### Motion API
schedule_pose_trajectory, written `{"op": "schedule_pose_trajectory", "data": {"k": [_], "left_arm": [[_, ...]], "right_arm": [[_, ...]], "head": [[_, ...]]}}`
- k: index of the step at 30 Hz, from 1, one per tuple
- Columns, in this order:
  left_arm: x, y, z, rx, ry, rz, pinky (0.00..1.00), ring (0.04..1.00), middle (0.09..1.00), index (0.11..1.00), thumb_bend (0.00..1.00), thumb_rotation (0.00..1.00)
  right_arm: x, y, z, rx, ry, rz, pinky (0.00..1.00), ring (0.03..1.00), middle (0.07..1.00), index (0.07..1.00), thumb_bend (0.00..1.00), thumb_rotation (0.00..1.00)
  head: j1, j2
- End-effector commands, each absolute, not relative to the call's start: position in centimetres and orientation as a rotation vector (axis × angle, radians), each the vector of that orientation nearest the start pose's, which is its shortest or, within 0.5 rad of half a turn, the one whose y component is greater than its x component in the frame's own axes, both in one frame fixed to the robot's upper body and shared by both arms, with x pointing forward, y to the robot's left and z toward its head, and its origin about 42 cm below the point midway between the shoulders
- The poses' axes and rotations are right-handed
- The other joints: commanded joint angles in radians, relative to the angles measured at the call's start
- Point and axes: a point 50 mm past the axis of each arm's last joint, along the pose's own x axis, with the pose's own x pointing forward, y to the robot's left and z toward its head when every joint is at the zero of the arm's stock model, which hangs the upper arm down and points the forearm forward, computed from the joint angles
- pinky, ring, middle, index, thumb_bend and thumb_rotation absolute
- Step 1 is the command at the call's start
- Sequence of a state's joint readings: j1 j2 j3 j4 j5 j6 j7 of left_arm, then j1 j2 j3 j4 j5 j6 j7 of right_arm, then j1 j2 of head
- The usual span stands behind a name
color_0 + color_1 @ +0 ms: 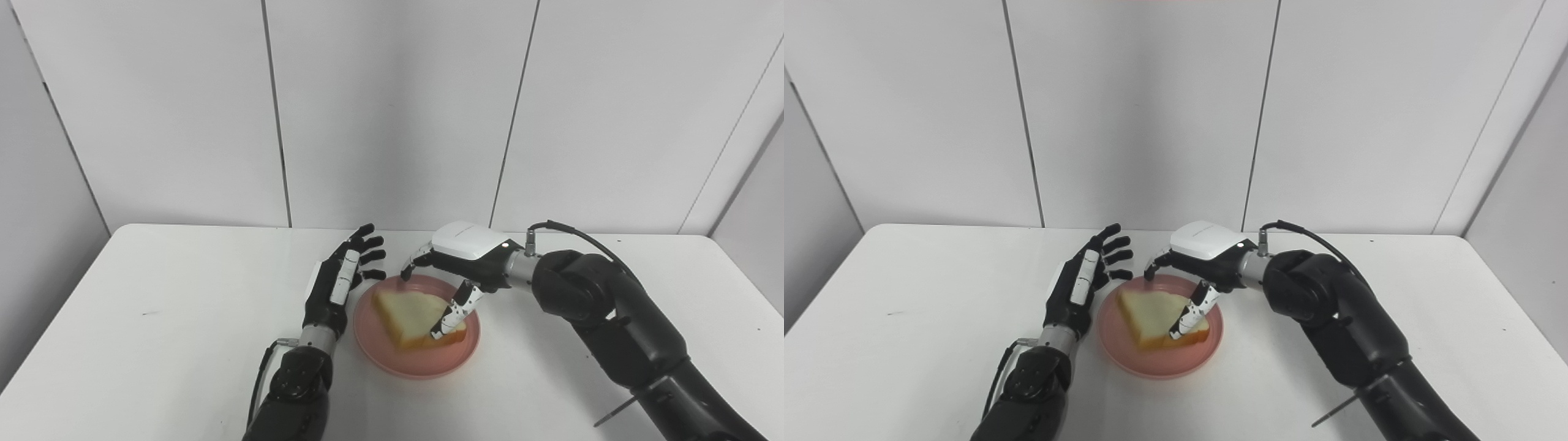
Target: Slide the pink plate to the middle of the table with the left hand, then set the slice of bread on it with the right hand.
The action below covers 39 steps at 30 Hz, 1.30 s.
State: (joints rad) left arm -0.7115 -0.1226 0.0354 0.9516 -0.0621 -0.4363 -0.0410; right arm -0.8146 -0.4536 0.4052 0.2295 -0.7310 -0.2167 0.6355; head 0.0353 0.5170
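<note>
- The left hand, black with white panels, stands just off the 9 o'clock rim of the round pink plate. Its palm faces the plate and its fingers are spread apart, pointing towards 12 o'clock; they hold nothing, and I cannot tell whether the palm touches the rim.
- The right hand, white-backed on a black forearm, comes in from 3 o'clock and hangs over the plate's far half, palm down.
- Its fingers are loosely apart: one tip is at the plate's 12 o'clock rim, and the thumb slants down onto the bread's right end. They are not closed around the slice, though whether the thumb presses on it is unclear.
- The pale triangular slice of bread with a tan crust lies flat on the plate, its long crust edge running from 7 o'clock across to 4 o'clock and its narrow end at the upper left.
- The plate sits near the middle of the white bench, somewhat towards the far edge.
- Bare bench surface stretches widely at 9 o'clock and 3 o'clock, with a narrower strip at 12 o'clock before the grey wall panels.
</note>
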Motion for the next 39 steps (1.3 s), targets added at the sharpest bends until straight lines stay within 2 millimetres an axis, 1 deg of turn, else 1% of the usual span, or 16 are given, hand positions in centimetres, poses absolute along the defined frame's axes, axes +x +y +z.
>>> {"op": "schedule_pose_trajectory", "data": {"k": [1,7,13,19,22,23,25,26,27,28,30,31,32,34,36,39], "left_arm": [[45.3,9.1,11.0,-0.143,-0.126,-0.229,0.59,0.756,0.792,0.793,0.93,0.88],[45.3,9.1,10.9,-0.134,-0.128,-0.225,0.60,0.760,0.794,0.795,0.93,0.89],[45.3,9.2,10.8,-0.134,-0.126,-0.228,0.60,0.765,0.801,0.793,0.93,0.89],[45.3,9.3,10.9,-0.133,-0.127,-0.227,0.60,0.763,0.794,0.788,0.93,0.89],[45.4,9.3,10.9,-0.142,-0.126,-0.225,0.60,0.765,0.795,0.788,0.94,0.88],[45.4,9.3,11.0,-0.141,-0.127,-0.224,0.60,0.766,0.797,0.788,0.94,0.88],[45.5,9.3,11.0,-0.135,-0.129,-0.221,0.59,0.762,0.792,0.789,0.94,0.89],[45.5,9.3,11.1,-0.131,-0.130,-0.220,0.59,0.761,0.792,0.790,0.94,0.89],[45.5,9.3,11.1,-0.128,-0.131,-0.220,0.59,0.761,0.791,0.791,0.94,0.89],[45.5,9.3,11.1,-0.122,-0.133,-0.221,0.62,0.761,0.790,0.794,0.94,0.89],[45.5,9.3,11.2,-0.115,-0.135,-0.222,0.67,0.764,0.791,0.798,0.95,0.90],[45.6,9.3,11.2,-0.115,-0.135,-0.222,0.68,0.766,0.792,0.798,0.94,0.90],[45.6,9.3,11.2,-0.117,-0.135,-0.222,0.67,0.772,0.794,0.794,0.94,0.90],[45.6,9.3,11.3,-0.118,-0.136,-0.219,0.67,0.776,0.795,0.792,0.93,0.89],[45.6,9.3,11.2,-0.114,-0.136,-0.216,0.68,0.784,0.801,0.790,0.92,0.89],[45.6,9.3,11.3,-0.110,-0.135,-0.213,0.70,0.809,0.822,0.791,0.92,0.88]], "right_arm": [[47.5,-19.1,32.8,-1.614,-0.444,0.713,0.85,0.884,0.841,0.735,1.00,0.43],[47.6,-18.8,32.2,-1.670,-0.413,0.715,0.91,0.908,0.860,0.740,1.00,0.42],[47.8,-18.5,32.0,-1.699,-0.369,0.722,0.99,0.948,0.903,0.796,1.00,0.46],[47.9,-18.5,32.3,-1.691,-0.376,0.715,1.00,0.959,0.919,0.825,1.00,0.49],[48.0,-19.0,32.5,-1.601,-0.386,0.707,1.00,0.953,0.922,0.828,1.00,0.51],[48.1,-19.2,32.5,-1.580,-0.398,0.703,0.99,0.947,0.921,0.827,1.00,0.52],[48.1,-19.5,32.4,-1.537,-0.440,0.675,0.92,0.911,0.896,0.826,1.00,0.68],[48.1,-19.7,32.3,-1.510,-0.455,0.653,0.91,0.908,0.893,0.826,1.00,0.69],[48.2,-19.9,32.2,-1.482,-0.460,0.627,0.89,0.902,0.888,0.831,0.98,0.73],[48.3,-20.2,32.0,-1.434,-0.470,0.594,0.86,0.895,0.883,0.842,0.94,0.79],[48.5,-20.6,31.7,-1.360,-0.474,0.546,0.82,0.882,0.873,0.847,0.89,0.81],[48.7,-21.1,31.1,-1.286,-0.467,0.503,0.81,0.880,0.872,0.852,0.88,0.83],[48.9,-21.5,30.7,-1.239,-0.461,0.473,0.79,0.878,0.874,0.863,0.87,0.88],[49.3,-22.5,29.3,-1.083,-0.452,0.383,0.76,0.865,0.871,0.862,0.86,0.91],[49.4,-23.2,28.0,-0.930,-0.445,0.305,0.74,0.843,0.868,0.854,0.86,0.93],[49.4,-23.7,26.3,-0.728,-0.416,0.204,0.77,0.848,0.866,0.844,0.84,0.95]], "head": [[0.001,0.001],[0.001,0.002],[0.001,0.002],[0.000,0.001],[0.001,0.001],[0.001,0.000],[0.000,0.000],[0.000,0.000],[-0.001,0.000],[-0.001,0.000],[0.000,-0.001],[0.000,0.000],[0.000,0.000],[-0.001,-0.001],[-0.002,-0.001],[-0.005,-0.001]]}}
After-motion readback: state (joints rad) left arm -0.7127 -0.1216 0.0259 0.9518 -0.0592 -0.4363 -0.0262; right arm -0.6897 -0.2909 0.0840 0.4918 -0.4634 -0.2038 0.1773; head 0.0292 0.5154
